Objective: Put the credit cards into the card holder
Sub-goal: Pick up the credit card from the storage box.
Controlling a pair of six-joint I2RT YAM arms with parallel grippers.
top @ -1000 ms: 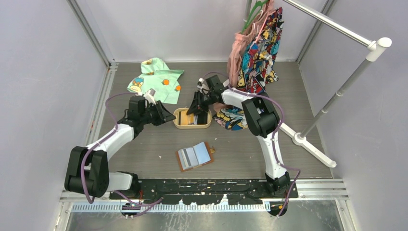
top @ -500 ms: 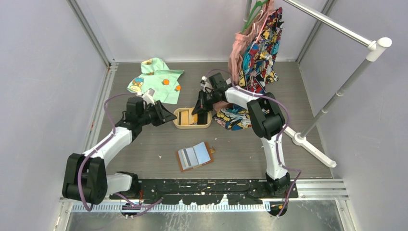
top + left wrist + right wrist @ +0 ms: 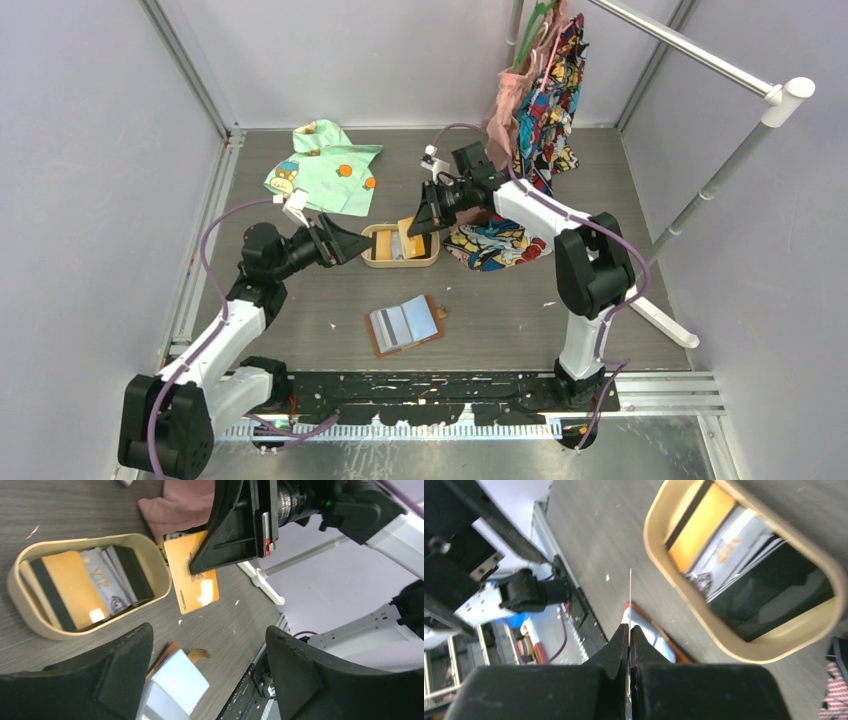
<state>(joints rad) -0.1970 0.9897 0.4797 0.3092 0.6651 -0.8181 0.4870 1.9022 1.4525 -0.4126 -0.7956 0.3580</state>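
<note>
the right gripper (image 3: 419,224), clamped on one orange card (image 3: 192,577), holds it just above the tan tray (image 3: 395,263) where more credit cards (image 3: 100,582) lie, the left gripper (image 3: 352,243) gapes beside it, and the open card holder (image 3: 405,324), nearer, seemingly holds two already.

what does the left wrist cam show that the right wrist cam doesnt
Only left wrist: the orange card's flat face in the right claw, a pink cloth, and the left claw spread open. Only right wrist: that card edge-on, a thin line between shut fingers. Both: the tan tray with a striped orange card, and the card holder.
</note>
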